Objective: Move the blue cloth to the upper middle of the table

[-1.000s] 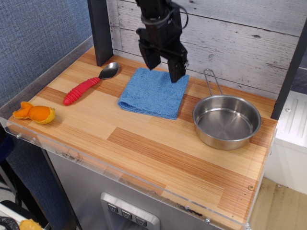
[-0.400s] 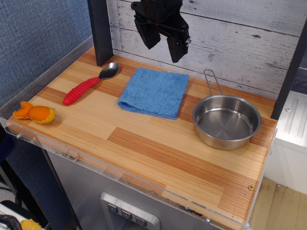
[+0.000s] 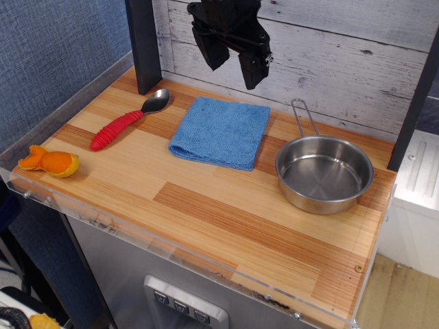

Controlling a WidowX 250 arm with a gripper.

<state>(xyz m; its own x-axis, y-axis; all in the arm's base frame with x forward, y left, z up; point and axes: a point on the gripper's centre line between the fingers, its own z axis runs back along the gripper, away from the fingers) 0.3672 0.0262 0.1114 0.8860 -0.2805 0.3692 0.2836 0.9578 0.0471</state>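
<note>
The blue cloth (image 3: 221, 132) lies flat and folded on the wooden table (image 3: 226, 212), at the back middle, between the spoon and the steel pan. My gripper (image 3: 232, 65) hangs well above the cloth's far edge, in front of the white plank wall. It is open, its two dark fingers spread apart with nothing between them. The cloth is free and fully in view.
A spoon with a red handle (image 3: 129, 118) lies left of the cloth. A steel pan (image 3: 324, 173) with a wire handle stands to its right. An orange toy (image 3: 49, 161) sits at the left front edge. A dark post (image 3: 143, 44) rises at the back left.
One second ago the gripper stood low with its fingertips at the cloth's far edge. It has since risen clear of the cloth and holds still. The cloth has not moved.
</note>
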